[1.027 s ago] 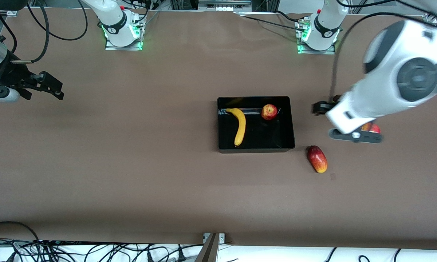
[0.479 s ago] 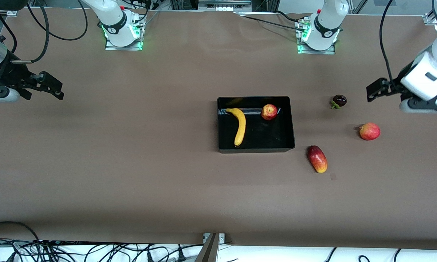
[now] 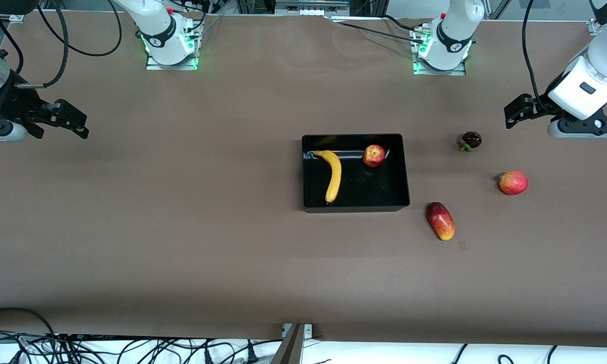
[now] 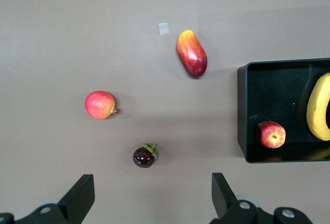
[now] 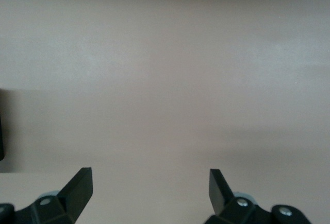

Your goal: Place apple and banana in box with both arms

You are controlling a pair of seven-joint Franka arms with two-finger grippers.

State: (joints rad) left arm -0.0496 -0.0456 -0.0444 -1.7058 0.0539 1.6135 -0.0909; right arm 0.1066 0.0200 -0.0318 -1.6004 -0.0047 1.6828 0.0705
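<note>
Front view showed us the banana (image 3: 333,175) and the apple (image 3: 374,155) both lying inside the box (image 3: 403,172), the banana along the wall toward the right arm's end, the apple near the corner farthest from the front camera on the left arm's side. We judged the task as good as done, which would explain why both arms sat well away from the box. Our left gripper (image 3: 517,111) hung over the table's edge at the left arm's end, its fingers (image 4: 82,195) spread wide and holding nothing; the left wrist view put the box well apart from those jaws, with a dark purple fruit (image 4: 144,156) lying closest to them. A pinkish round fruit (image 3: 513,182) and an oval red-yellow fruit (image 3: 440,221) lay on the cloth (image 3: 182,227) outside the box. Our right gripper (image 3: 63,121) waited over the right arm's end, jaws wide and empty, bare cloth beneath them and the fruit well apart.
</note>
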